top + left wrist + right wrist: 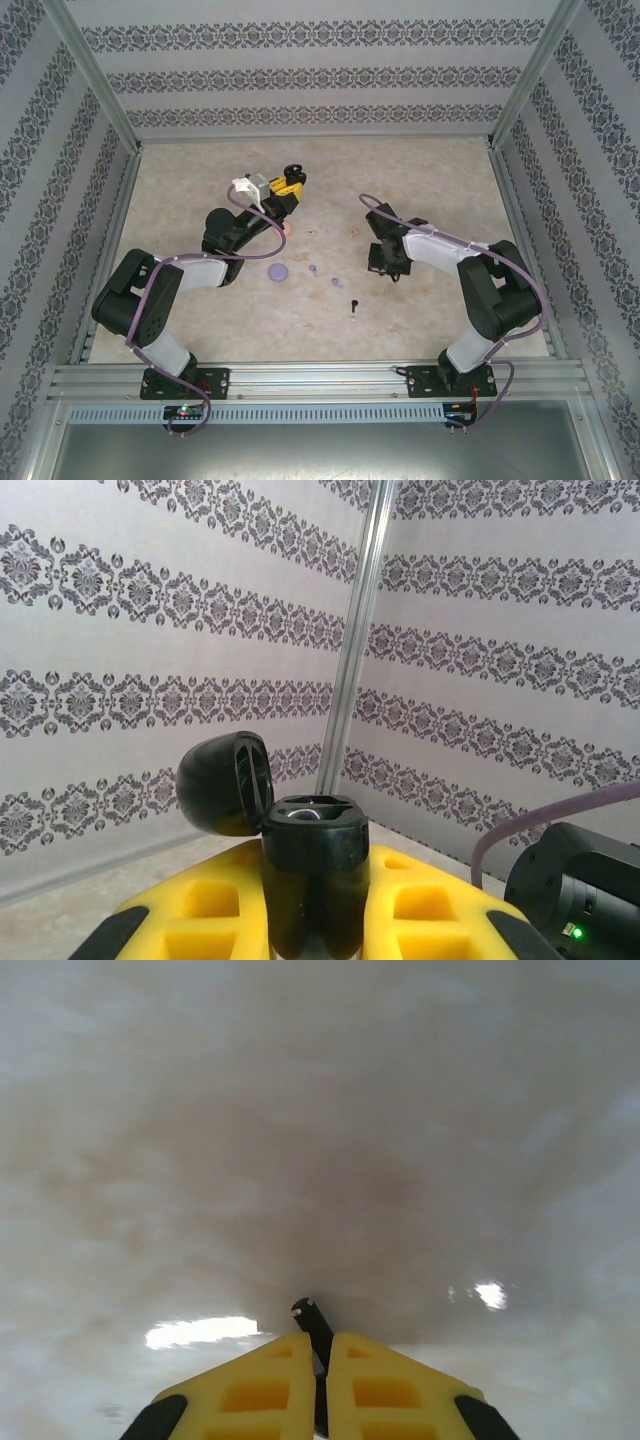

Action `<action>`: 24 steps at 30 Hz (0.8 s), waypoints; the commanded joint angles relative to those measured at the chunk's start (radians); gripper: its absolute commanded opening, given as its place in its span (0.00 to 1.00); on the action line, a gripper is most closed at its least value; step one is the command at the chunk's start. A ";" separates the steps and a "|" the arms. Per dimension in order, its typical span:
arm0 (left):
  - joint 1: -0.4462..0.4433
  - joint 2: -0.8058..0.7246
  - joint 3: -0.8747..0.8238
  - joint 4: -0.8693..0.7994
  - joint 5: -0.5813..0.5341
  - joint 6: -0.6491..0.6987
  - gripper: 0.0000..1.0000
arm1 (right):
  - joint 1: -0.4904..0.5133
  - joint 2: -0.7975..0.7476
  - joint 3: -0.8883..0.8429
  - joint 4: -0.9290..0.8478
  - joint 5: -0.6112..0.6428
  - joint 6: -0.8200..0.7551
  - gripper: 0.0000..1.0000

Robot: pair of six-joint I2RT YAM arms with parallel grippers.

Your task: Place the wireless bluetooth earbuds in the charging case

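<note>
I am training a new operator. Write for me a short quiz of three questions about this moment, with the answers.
1. True or false: the black charging case held in the left gripper has its lid open.
2. What does the right gripper pinch? A) a purple earbud B) a black earbud C) a pink case
3. Fill in: the round flat object lying on the table between the arms is ___ in colour.

Key: 1 true; 2 B; 3 purple.
</note>
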 commanded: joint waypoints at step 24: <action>-0.006 0.007 0.023 0.066 0.026 -0.040 0.00 | 0.052 -0.039 -0.054 0.066 -0.092 0.138 0.56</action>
